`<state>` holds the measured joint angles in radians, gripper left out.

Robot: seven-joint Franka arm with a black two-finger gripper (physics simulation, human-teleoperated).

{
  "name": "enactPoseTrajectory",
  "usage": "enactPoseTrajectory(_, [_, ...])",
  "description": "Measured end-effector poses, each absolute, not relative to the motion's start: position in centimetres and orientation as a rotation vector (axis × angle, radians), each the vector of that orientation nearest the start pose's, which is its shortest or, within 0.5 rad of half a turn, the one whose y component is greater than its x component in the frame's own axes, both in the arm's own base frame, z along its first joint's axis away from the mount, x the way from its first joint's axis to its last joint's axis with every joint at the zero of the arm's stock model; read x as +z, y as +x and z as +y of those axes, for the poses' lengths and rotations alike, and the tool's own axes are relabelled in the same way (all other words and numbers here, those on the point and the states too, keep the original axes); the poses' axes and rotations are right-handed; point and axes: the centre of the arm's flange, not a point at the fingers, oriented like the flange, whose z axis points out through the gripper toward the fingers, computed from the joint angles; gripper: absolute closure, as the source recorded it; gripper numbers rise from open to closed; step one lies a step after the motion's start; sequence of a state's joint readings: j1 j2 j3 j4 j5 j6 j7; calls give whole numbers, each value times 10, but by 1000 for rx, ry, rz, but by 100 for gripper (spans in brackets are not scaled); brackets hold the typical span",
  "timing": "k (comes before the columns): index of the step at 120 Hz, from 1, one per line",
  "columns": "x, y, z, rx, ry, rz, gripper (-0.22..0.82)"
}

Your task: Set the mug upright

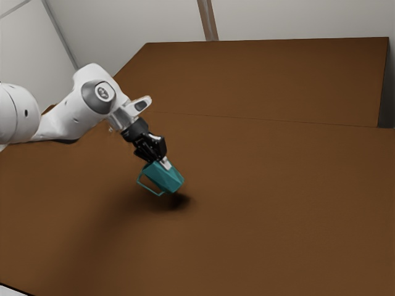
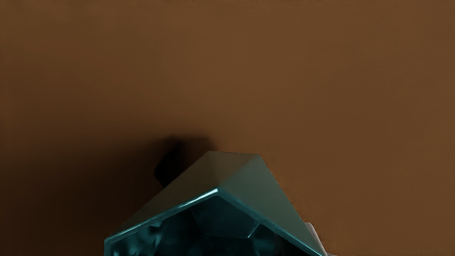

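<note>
In the exterior view, my gripper [image 1: 165,163] points down at a slant and is shut on the teal mug [image 1: 165,177]. The mug hangs tilted above the brown table [image 1: 259,197], its base toward the exterior view's lower right and its handle on the lower-left side. A dark shadow lies on the tabletop beneath it. The wrist view looks partly into the open mouth of the faceted mug [image 2: 263,192]. One fingertip of the gripper [image 2: 314,234] shows against the mug's outer side; the other is hidden.
The brown tabletop [image 2: 320,89] stretches around the mug. A thin seam crosses it in the exterior view, and its far edge runs before a pale wall [image 1: 296,18] with a brown vertical strip.
</note>
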<state>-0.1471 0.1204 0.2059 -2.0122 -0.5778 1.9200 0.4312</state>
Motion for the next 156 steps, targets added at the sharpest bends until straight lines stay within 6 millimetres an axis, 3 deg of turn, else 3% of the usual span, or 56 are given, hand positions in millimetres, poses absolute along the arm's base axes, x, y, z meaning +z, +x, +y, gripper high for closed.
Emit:
enactPoseTrajectory(21, [402, 584, -36, -76, 2804, -393, 79])
enactPoseTrajectory(68, [370, 646, -110, 22, 2948, -913, 79])
enactPoseTrajectory(95, [350, 663, -127, -7, 2955, -1124, 79])
enactPoseTrajectory(119, [339, 664, -135, -62, 2934, -1233, 79])
enactPoseTrajectory(141, [337, 662, -135, -86, 2912, -1278, 39])
enactPoseTrajectory(156, [344, 661, -133, -78, 2907, -1295, 22])
